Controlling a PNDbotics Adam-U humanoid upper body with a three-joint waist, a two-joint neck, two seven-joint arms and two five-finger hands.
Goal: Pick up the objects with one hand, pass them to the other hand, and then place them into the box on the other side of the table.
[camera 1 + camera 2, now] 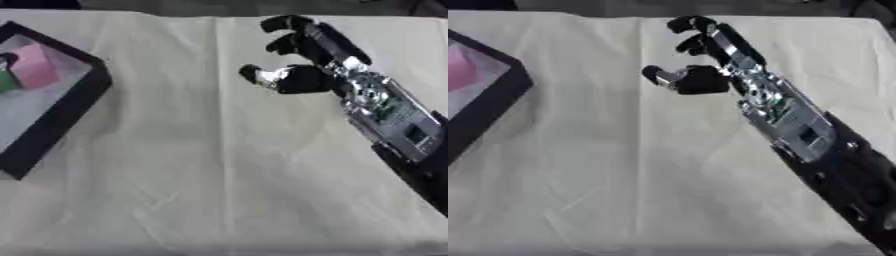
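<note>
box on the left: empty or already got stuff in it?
Not empty. The black box holds a pink block and something green at the picture's edge.

Looks like a lab/test setup to me, not a home: I'm over a table (pixel 219 175) w/ a plain cream cloth, creased; black-walled box (pixel 61 115) at left w/ pink (pixel 35 65) + green (pixel 7 80) blocks. Dark bg at far edge, can't tell more.
</note>
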